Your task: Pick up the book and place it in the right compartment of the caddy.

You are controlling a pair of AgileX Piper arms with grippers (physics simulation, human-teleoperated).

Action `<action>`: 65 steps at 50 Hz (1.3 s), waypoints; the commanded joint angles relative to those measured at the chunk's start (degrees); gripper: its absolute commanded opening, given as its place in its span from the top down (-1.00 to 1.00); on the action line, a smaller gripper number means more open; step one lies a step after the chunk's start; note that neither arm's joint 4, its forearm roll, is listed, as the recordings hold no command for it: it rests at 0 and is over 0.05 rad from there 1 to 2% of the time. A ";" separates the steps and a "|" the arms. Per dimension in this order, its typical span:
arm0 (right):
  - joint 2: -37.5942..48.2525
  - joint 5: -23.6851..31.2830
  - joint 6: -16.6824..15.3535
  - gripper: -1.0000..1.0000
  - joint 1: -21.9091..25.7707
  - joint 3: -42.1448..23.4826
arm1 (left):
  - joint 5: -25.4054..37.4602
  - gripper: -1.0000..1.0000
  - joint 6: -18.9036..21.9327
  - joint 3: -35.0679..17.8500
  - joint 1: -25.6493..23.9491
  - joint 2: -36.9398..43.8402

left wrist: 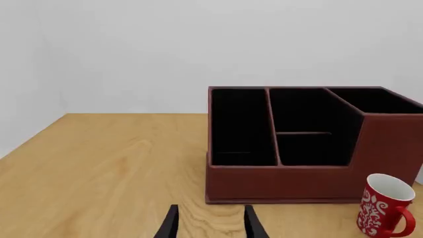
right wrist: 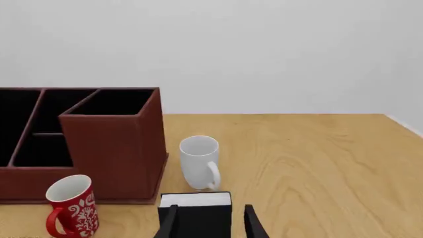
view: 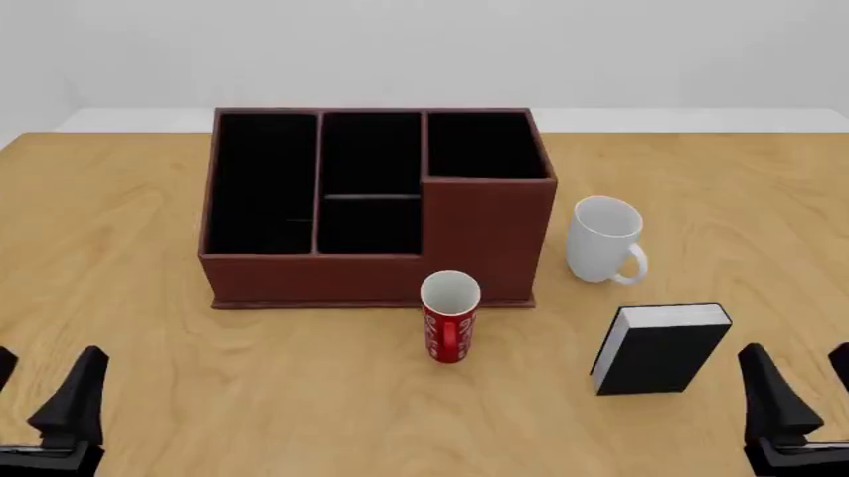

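The black book (view: pixel 659 350) stands upright on the table, white page edges up, at the front right. It shows close ahead in the right wrist view as well (right wrist: pixel 195 200). My right gripper (view: pixel 806 393) is open, low and just right of the book, not touching it. The red-brown caddy (view: pixel 318 278) sits mid-table; its right compartment (view: pixel 484 147) is the tall squarish bay, with nothing in it. Far off at the front left, my left gripper (view: pixel 40 393) is open and holds nothing. It faces the caddy (left wrist: pixel 284 186).
A red patterned mug (view: pixel 450 318) stands right in front of the caddy's tall panel. A white mug (view: pixel 603 240) is beside the caddy's right wall, between it and the book. The wooden table (view: pixel 265 397) stretches bare at the left.
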 commanded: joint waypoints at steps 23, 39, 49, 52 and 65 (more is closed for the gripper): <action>18.48 3.53 -21.56 -1.00 5.96 -11.86 | -0.07 -1.00 0.00 -0.15 0.00 0.26; 27.02 9.98 -36.40 -1.00 8.94 -19.69 | -0.07 -1.00 0.00 -0.15 0.00 0.26; 31.21 18.88 -45.27 -1.00 10.43 -27.22 | -0.07 -1.00 0.00 -0.15 0.00 0.26; 32.10 21.91 -47.84 -1.00 11.04 -29.76 | -0.07 -1.00 0.00 -0.15 0.00 0.26; 36.93 32.43 -54.98 -1.00 11.37 -40.35 | -0.07 -1.00 0.00 -0.15 0.00 0.26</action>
